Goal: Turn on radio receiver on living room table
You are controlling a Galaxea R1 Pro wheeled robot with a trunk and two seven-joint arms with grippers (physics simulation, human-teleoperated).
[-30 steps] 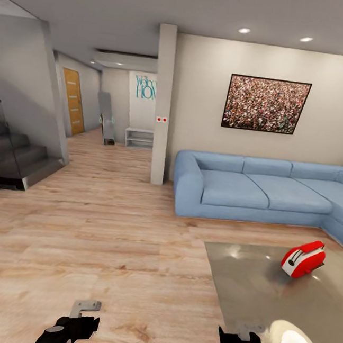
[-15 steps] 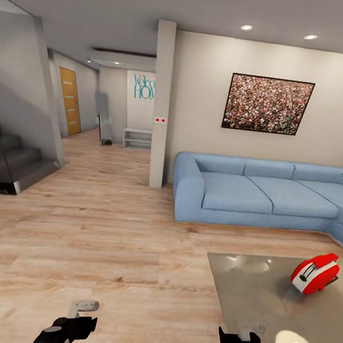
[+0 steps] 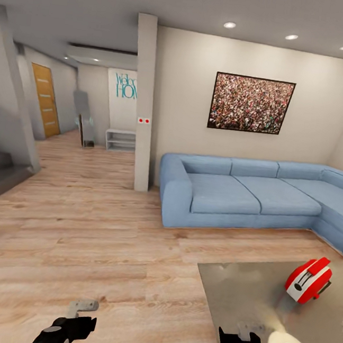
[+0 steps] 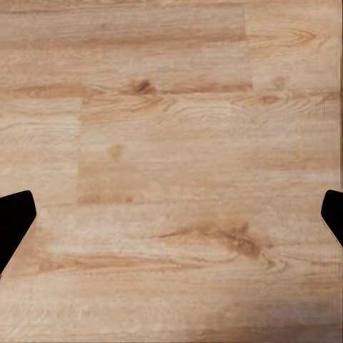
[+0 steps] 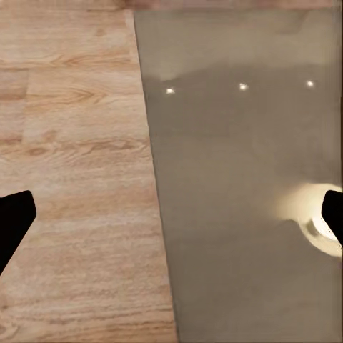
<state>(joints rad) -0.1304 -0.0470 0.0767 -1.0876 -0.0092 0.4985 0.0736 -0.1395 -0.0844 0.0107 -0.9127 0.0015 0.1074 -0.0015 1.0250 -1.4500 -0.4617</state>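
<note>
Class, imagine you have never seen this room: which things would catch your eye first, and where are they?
The small red retro radio stands out, sitting on the glossy grey low table at the lower right. Behind it, the long blue L-shaped sofa runs along the pale wall, under a dark-framed speckled picture. Both black grippers, left and right, hang low at the near edge.

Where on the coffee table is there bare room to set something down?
The table is bare from its near left corner to the radio receiver, which takes the far right part. The right gripper hangs over the near left edge.
</note>
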